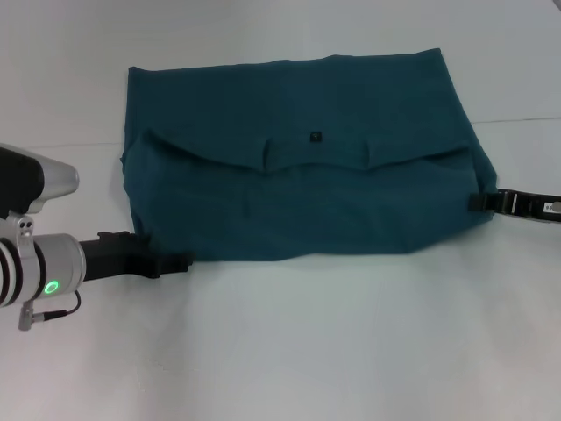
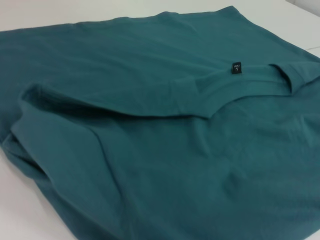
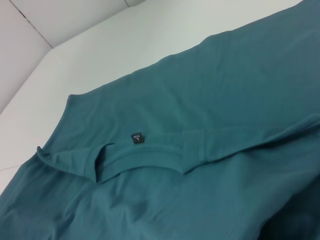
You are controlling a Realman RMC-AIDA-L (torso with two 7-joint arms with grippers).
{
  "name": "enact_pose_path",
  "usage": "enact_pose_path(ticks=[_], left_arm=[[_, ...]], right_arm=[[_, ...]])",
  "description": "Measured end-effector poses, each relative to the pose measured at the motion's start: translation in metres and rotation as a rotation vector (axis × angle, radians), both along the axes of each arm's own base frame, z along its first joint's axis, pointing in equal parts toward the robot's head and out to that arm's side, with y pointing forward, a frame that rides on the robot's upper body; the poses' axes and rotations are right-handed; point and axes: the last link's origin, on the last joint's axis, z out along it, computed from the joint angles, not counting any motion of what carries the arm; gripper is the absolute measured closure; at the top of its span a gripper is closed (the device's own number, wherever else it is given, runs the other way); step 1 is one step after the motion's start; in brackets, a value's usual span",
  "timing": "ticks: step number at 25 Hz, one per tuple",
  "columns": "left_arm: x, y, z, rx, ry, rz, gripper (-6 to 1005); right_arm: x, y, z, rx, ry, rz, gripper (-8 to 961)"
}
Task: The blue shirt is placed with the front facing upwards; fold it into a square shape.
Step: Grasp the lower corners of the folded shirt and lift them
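Lying flat on the white table [image 1: 289, 351], the blue shirt [image 1: 298, 158] is already folded into a wide, low shape, with its front side up, and no print shows. Start at the left: the left claw [image 1: 171, 262] sits low by the shirt's near left corner, touching the edge of the cloth or just beside it. This claw is open, though its dark tips blend into the shirt's edge. It is likely down there so it can take hold of that side. In the middle, the collar and the two short sleeves are folded over onto the body, and the small dark tag [image 1: 315, 137] peeks out at the neck. This keeps the loose parts tucked in, so the shape has straight sides. Over on the right, the right claw [image 1: 485, 201] reaches in from the edge of the view and meets the shirt's right side, a little above the table. It is pinching the cloth. The shirt looks wider than it is deep, so I think the sides need folding in to make a square.
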Motion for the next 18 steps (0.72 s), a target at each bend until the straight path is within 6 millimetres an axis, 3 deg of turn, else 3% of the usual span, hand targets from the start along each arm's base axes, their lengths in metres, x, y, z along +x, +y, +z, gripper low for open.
enact_pose_path(ticks=[13, 18], left_arm=[[-0.0009, 0.0029, 0.0012, 0.01, 0.042, -0.013, 222], [-0.0017, 0.0045, 0.0035, 0.022, 0.044, -0.003, 312]], right_arm=[[-0.0003, -0.0001, -0.0011, 0.005, 0.005, -0.002, 943], [0.0, -0.0014, -0.0002, 0.013, 0.019, -0.001, 942]])
